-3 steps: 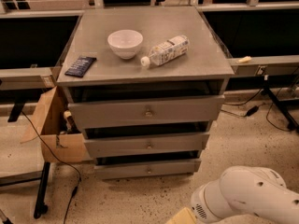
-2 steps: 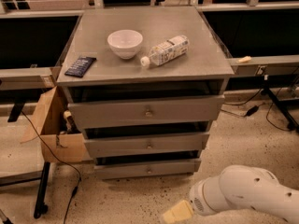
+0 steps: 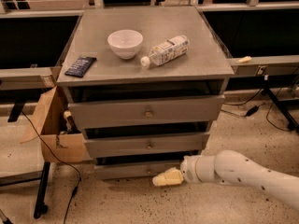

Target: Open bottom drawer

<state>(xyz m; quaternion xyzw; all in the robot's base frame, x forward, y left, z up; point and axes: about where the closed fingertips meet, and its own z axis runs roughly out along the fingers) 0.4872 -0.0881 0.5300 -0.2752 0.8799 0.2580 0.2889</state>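
Bottom drawer [image 3: 124, 170] was the lowest of three in the grey table [image 3: 210, 55], w/ a dark gap above its front. Gripper [image 3: 167, 178] hung low just in front of the drawer's right half, near the floor, pointing left; couldn't tell if open or closed. On top: white bowl [image 3: 125, 42], bottle [image 3: 167, 50] on its side, dark packet [image 3: 80, 66]. Cardboard box [image 3: 51, 125] at left.

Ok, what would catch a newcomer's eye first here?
The white robot arm reaches in from the lower right, its cream gripper down at the front of the narrow grey bottom drawer. On top of the grey cabinet are a white bowl, a plastic bottle lying on its side, and a dark blue packet at left.
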